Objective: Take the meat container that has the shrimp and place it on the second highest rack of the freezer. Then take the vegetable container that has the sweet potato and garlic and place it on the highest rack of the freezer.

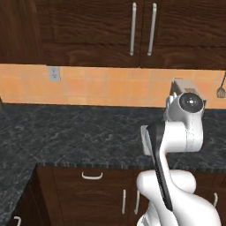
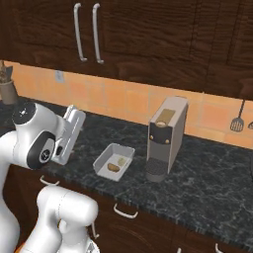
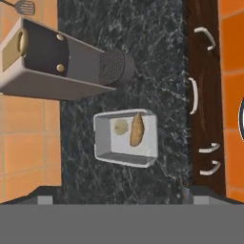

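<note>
Dark marbled stone counter point(image 2: 207, 173), and going left to right in the right base view: white robot arm, then the shallow grey rectangular tray point(image 2: 101, 164) holding the tan-brown sweet potato point(image 2: 113, 167) and pale garlic point(image 2: 121, 161), then a tall beige coffee machine point(image 2: 167, 138) just beside it. Hand view looks down at a slant on that tray point(image 3: 101, 138). Pincer point(image 3: 121, 195) tips sit wide apart, so open, nothing held. I'd move forward over the tray, tilt the gripper down, then lower it and clamp one long wall, staying clear of the machine. No freezer visible from here.
</note>
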